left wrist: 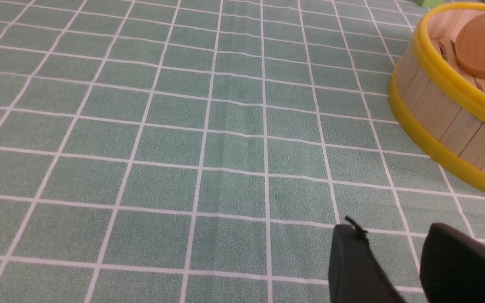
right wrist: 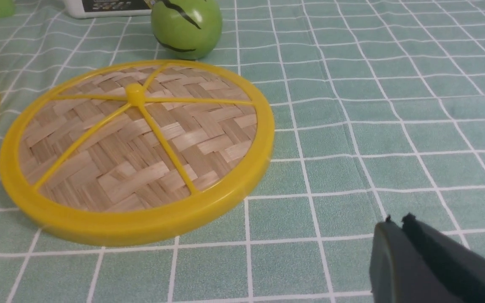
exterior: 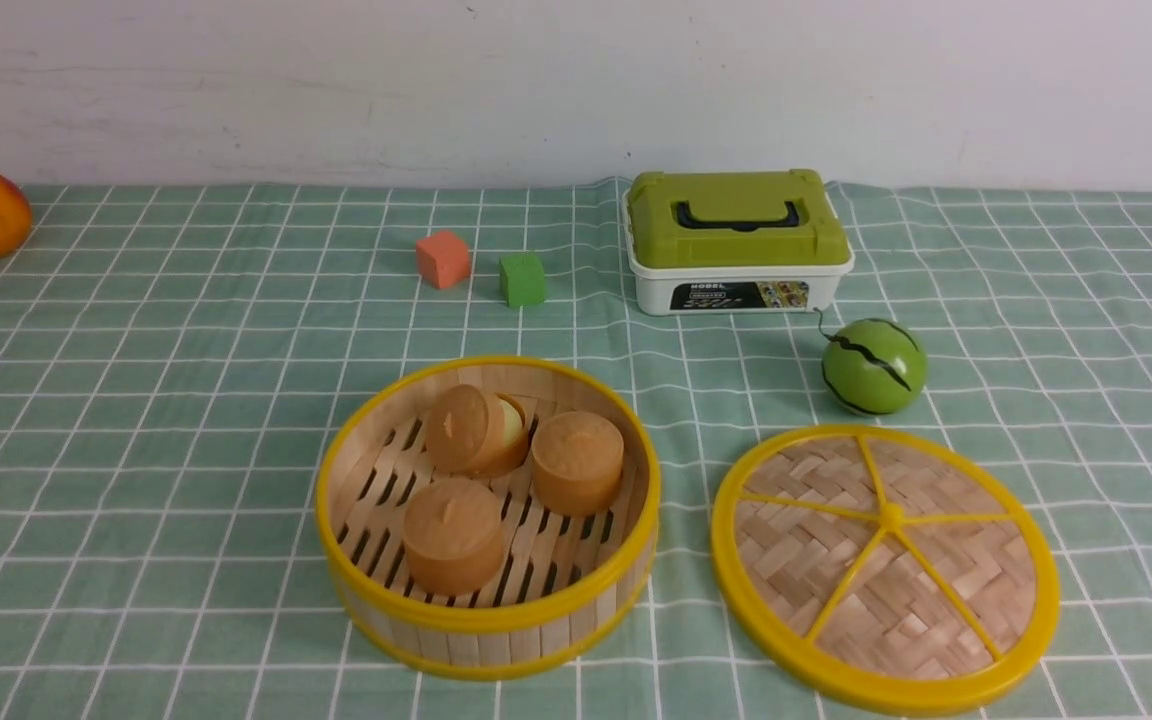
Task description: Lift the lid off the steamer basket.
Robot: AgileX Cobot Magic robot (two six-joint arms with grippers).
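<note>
**Lid Lies Off the Basket**

The woven bamboo, yellow-rimmed round lid [right wrist: 137,151] lies flat on the green checked table [right wrist: 394,105], near the empty right gripper [right wrist: 398,225], fingers pressed together. The left gripper [left wrist: 394,235], fingers parted, sits near the uncovered bamboo-slat steamer basket [left wrist: 436,113].

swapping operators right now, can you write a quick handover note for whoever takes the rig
Left gripper: open, empty, low over bare cloth beside the steamer basket.
Right gripper: fingers together, holding nothing, over the cloth near the lid.
The basket stands uncovered with three brown buns inside.
The lid lies flat on the tablecloth to the basket's right, apart from it, in front of the green melon.
Done: lid is off.
Left: nothing apparent.
</note>
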